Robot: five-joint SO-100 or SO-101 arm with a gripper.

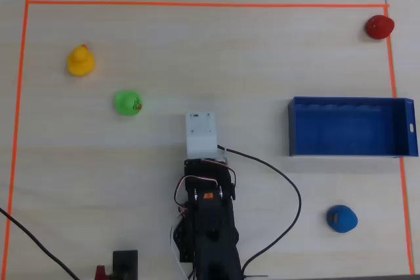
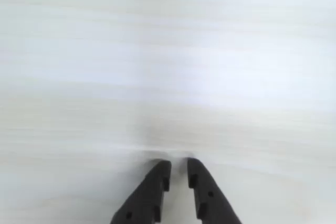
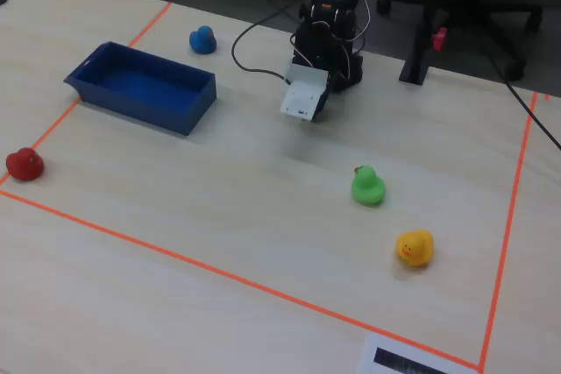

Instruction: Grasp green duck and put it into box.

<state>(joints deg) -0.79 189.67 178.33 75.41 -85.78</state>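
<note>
Going left to right in the overhead view, the yellow duck [image 1: 80,61] sits near the upper left corner of the orange tape border [image 1: 197,4], and the green duck [image 1: 128,103] stands just below and to the right of it, the two near each other but apart. The green duck rests on the bare wooden table [image 1: 197,50], its small red beak turned toward the right side of that view. Further right, near the middle, comes the arm [image 1: 209,221], reaching up from the bottom edge with a white block at its tip; a black cable [image 1: 282,181] loops off its right side. The green duck is to the upper left of that white tip, with open table between them.

To the right lies the blue box [image 1: 351,127], empty, its long side running across the view, with a small white mark on its right end wall. A red duck [image 1: 379,26] sits above it in the upper right corner against the tape, and a blue duck [image 1: 342,218] sits below it. Both are clear of the box.

In the wrist view the gripper [image 2: 177,165] shows two black fingers [image 2: 152,192] with only a narrow slit between the tips, holding nothing, just above plain pale wood.
</note>
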